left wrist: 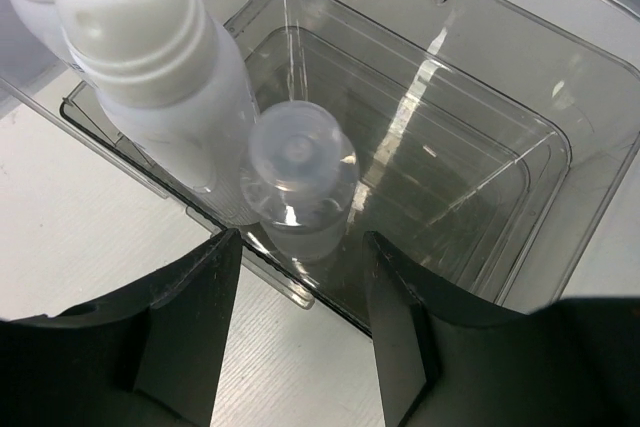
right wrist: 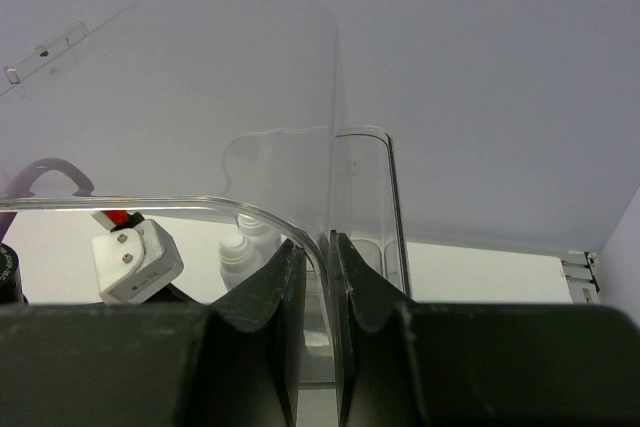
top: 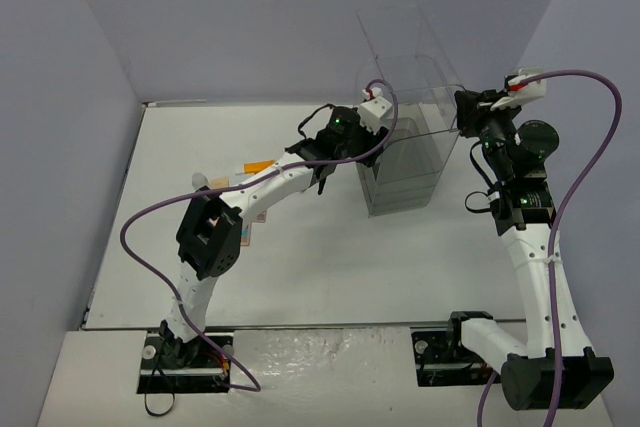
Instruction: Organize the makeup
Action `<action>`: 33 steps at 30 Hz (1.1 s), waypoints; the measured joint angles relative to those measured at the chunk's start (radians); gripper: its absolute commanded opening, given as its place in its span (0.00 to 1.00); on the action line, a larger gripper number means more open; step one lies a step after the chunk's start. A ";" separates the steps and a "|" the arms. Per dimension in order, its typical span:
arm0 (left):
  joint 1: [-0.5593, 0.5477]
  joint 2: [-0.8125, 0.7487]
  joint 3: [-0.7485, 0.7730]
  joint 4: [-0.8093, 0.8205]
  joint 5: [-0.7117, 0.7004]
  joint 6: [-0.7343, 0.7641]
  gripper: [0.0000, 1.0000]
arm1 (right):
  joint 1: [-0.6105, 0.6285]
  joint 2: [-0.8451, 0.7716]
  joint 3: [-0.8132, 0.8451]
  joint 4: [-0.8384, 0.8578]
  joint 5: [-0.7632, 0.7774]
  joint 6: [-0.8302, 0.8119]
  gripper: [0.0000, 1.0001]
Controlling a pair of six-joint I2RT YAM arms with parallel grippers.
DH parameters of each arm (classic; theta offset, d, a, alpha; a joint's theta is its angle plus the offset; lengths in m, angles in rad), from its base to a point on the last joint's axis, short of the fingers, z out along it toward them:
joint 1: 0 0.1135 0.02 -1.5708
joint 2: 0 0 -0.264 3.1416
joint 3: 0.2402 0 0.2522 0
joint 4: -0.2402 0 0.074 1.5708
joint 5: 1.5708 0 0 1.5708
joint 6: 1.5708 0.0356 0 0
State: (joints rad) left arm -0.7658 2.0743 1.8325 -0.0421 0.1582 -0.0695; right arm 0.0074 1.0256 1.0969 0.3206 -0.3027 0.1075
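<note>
Two tall white bottles (left wrist: 150, 77) stand together in a compartment of the clear plastic case (left wrist: 560, 147). A small frosted bottle (left wrist: 300, 182) stands next to them, upright. My left gripper (left wrist: 302, 242) hovers just above and short of that small bottle, open, with nothing between its fingers. My right gripper (right wrist: 322, 247) is shut on the thin clear wall of the case (right wrist: 250, 77); the white bottles (right wrist: 240, 247) show through it. An orange flat case (top: 258, 166) and other small makeup lie on the table, partly hidden under my left arm.
The clear case (top: 405, 162) stands at the middle right of the white table (top: 330, 267), with a tall raised clear panel behind it. Grey walls close in the table on three sides. A purple cable (top: 150, 217) loops beside my left arm.
</note>
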 measured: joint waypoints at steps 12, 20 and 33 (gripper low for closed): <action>0.000 0.000 0.000 0.024 -0.007 -0.002 0.50 | 0.000 -0.001 0.000 -0.001 0.000 0.000 0.00; 0.000 -0.088 -0.143 0.049 -0.030 -0.009 0.60 | 0.000 -0.001 -0.001 -0.001 0.000 0.000 0.00; 0.031 -0.383 -0.401 0.077 -0.102 -0.016 0.67 | 0.002 -0.003 -0.006 0.007 -0.001 0.001 0.00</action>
State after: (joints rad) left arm -0.7345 1.6917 1.4315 0.0353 0.0567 -0.0858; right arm 0.0090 1.0225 1.0908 0.3275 -0.3033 0.1080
